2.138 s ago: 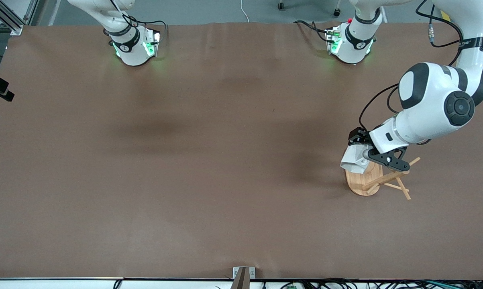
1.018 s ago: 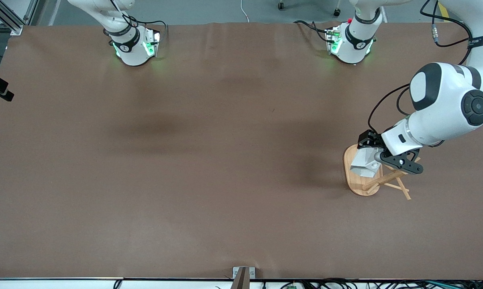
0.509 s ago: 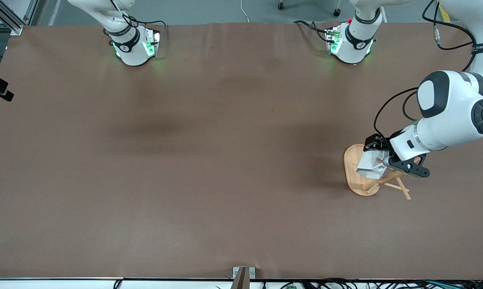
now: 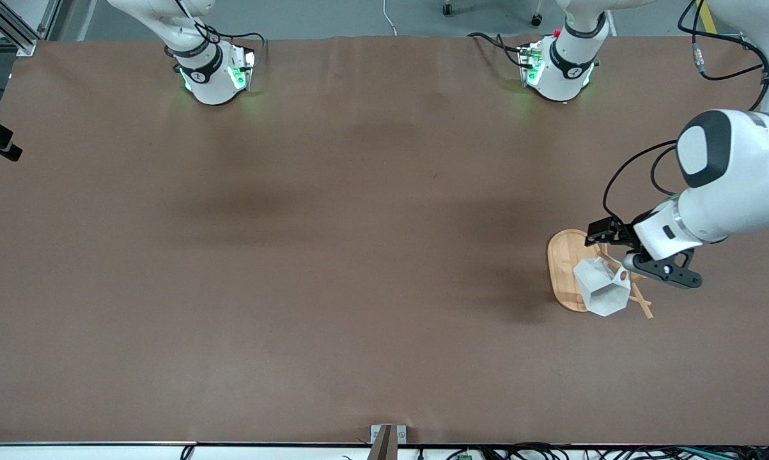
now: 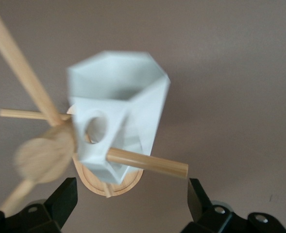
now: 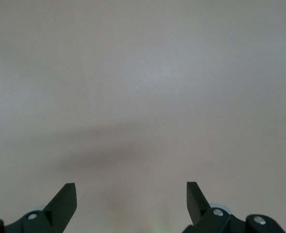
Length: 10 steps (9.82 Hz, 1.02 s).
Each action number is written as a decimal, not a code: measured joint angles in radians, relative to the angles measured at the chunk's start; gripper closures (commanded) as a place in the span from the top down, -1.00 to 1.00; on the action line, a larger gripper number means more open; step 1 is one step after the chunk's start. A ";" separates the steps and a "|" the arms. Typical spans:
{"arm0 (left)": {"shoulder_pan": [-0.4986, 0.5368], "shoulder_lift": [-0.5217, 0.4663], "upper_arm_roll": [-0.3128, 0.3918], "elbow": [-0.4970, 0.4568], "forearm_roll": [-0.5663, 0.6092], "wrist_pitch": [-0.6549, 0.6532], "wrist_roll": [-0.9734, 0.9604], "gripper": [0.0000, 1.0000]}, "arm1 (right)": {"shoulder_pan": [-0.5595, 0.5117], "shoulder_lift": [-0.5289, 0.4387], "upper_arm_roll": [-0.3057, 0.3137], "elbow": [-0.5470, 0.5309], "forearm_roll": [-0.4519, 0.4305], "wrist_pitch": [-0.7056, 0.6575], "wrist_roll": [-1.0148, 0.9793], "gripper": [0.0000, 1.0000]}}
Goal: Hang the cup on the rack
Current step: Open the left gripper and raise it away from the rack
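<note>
The white faceted cup (image 4: 603, 291) hangs on the bamboo rack (image 4: 562, 268) near the left arm's end of the table. In the left wrist view a slanted peg (image 5: 147, 163) passes behind the cup's (image 5: 117, 92) handle tab, beside the rack's post (image 5: 41, 158). My left gripper (image 4: 640, 255) is open and empty just beside the rack, clear of the cup; its jaws (image 5: 131, 194) stand wide apart on either side of the peg's tip. My right gripper (image 6: 131, 194) is open and empty over bare table; only its finger tips show at the left edge of the front view.
The brown table (image 4: 358, 255) carries nothing else. The right arm's base (image 4: 211, 73) and the left arm's base (image 4: 558, 67) stand at the table's edge farthest from the front camera. The right arm waits.
My left gripper carried the cup onto the rack's peg, opened, let it go and drew back toward the left arm's end. The cup has swung down and now hangs on the peg.
</note>
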 measured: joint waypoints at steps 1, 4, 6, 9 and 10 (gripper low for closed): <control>0.001 -0.025 0.006 0.017 0.000 -0.028 -0.036 1.00 | 0.000 0.000 0.000 0.000 0.000 0.006 0.005 1.00; -0.009 -0.120 0.009 0.040 0.040 -0.132 -0.227 1.00 | 0.000 0.000 0.002 0.000 0.000 0.013 0.049 1.00; -0.020 -0.187 0.008 0.043 0.111 -0.165 -0.279 1.00 | 0.000 0.000 0.002 0.000 0.000 0.013 0.051 1.00; -0.018 -0.265 0.033 0.084 0.155 -0.220 -0.231 1.00 | 0.000 0.001 0.002 0.000 0.000 0.014 0.052 1.00; -0.022 -0.282 0.040 0.111 0.156 -0.303 -0.228 1.00 | 0.000 0.001 0.002 0.000 0.000 0.013 0.052 1.00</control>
